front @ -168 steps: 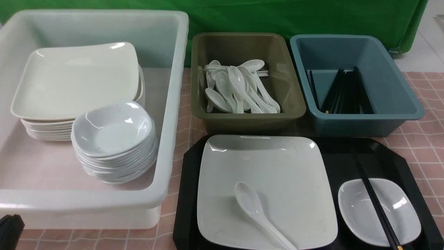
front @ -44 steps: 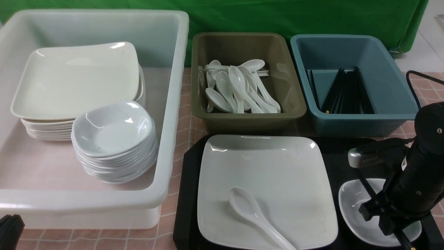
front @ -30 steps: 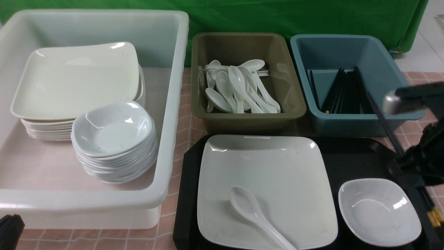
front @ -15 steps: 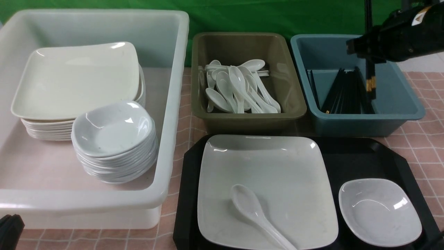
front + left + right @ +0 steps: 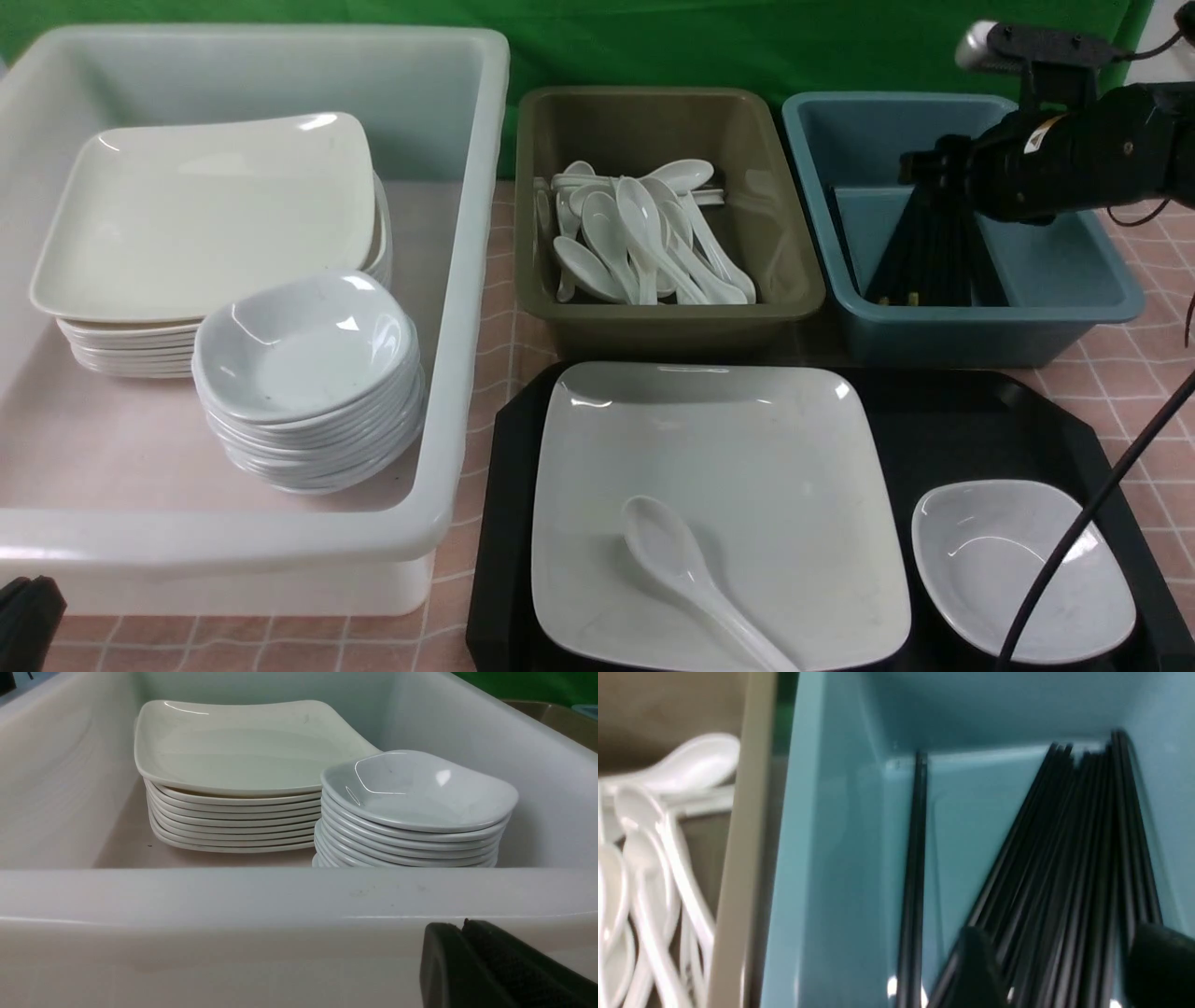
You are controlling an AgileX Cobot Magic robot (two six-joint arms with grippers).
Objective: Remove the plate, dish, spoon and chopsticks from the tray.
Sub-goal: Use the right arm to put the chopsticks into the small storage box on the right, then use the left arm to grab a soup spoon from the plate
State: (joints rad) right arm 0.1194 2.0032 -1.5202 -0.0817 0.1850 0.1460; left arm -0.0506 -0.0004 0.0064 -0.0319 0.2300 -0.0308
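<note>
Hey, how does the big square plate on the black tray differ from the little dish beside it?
The plate is far wider than the dish and nearly flat, while the dish dips in the centre. The plate carries the spoon; the dish holds nothing. The plate fills the left and middle of the tray; the dish sits at its near right corner. Both are glossy white with rounded corners and rest on the tray.

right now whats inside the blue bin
A fan of black chopsticks lies on the blue bin's floor, with one or two apart by its left wall. The open right claw hangs over them, hiding their far ends in the front view.
</note>
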